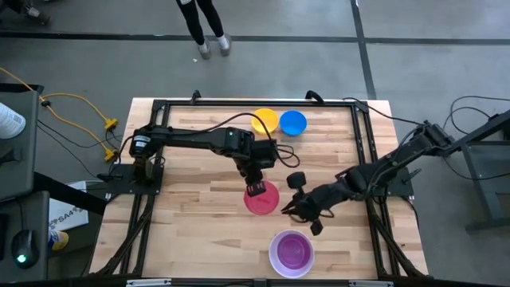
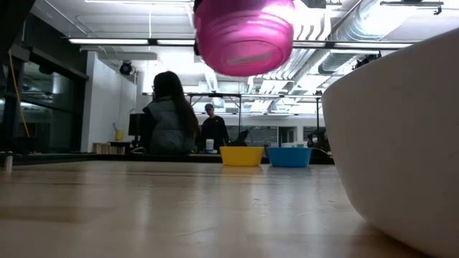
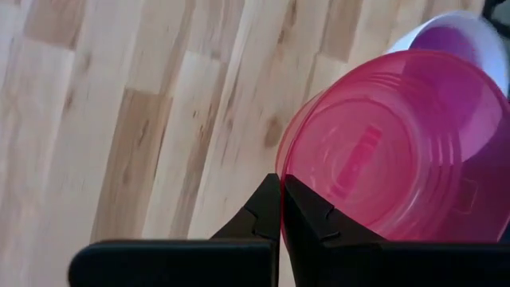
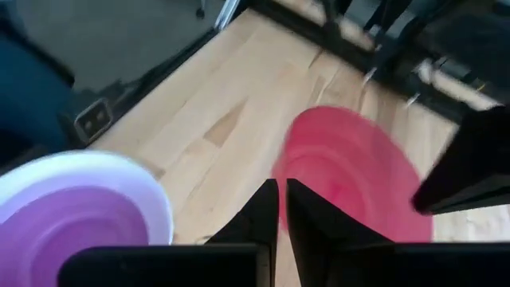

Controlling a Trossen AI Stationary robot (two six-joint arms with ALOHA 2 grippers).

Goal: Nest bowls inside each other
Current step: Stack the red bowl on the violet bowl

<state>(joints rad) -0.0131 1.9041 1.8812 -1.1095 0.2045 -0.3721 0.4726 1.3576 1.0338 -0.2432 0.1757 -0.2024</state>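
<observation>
The bench [image 1: 199,183] was a pale butcher-block top of jointed wood strips, edged by a black metal frame, standing on a grey concrete floor. Yellow cables [image 1: 76,112] trailed across the floor off its left side. Beyond the far edge a person's legs [image 1: 203,28] showed from above, and in the low view two people [image 2: 172,118] stood in a room lit by long ceiling strips, with exposed ducts overhead.

The pink bowl [image 1: 261,199] was translucent with ribbed rings on its underside; it hung above the bench, held by its rim in the left pincer [image 1: 256,189], whose fingers were pressed together on it near the bench's middle. From the low view it floated high above the wood, tilted. The white bowl [image 1: 291,253], the largest, sat near the bench's front edge with the purple bowl [image 1: 292,252] nested inside it. The yellow bowl [image 1: 265,121] and the blue bowl [image 1: 293,123] stood just beside each other at the far edge, upright, each on its own.

The right pincer [image 1: 296,209] was raised above the bench just to the right of the pink bowl, its fingers almost together with nothing between them.
</observation>
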